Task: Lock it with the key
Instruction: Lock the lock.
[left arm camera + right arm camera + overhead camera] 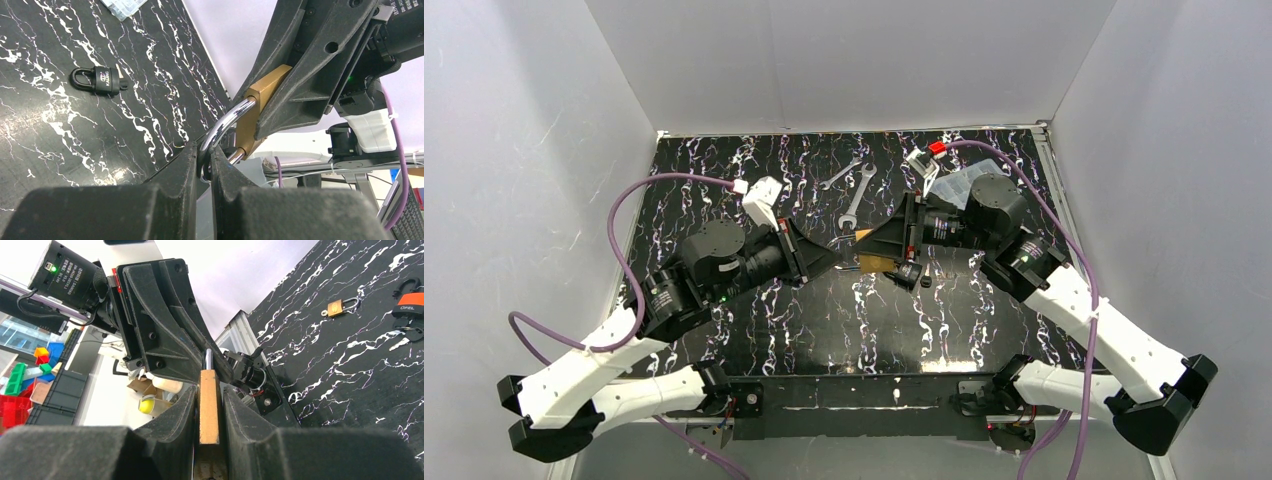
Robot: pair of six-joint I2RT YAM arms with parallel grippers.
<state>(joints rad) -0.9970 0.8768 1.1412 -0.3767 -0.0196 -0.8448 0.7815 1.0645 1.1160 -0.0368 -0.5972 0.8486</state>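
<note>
A brass padlock (871, 257) hangs in mid-air between my two grippers. My right gripper (209, 390) is shut on its brass body (209, 407), which shows edge-on between the fingers. My left gripper (210, 159) is shut on its silver shackle (226, 121), with the brass body (252, 112) just beyond, inside the right gripper's fingers (300, 85). In the top view the left gripper (836, 262) and right gripper (866, 243) meet tip to tip. I see no key in either gripper; the lock's keyhole is hidden.
A black padlock (100, 80) lies on the marbled table (60, 130); it also shows in the top view (907, 275). A small brass padlock (342, 306) and a red-and-black OPEL padlock (410, 302) lie farther off. Two wrenches (852, 185) and a plastic box (964, 182) are at the back.
</note>
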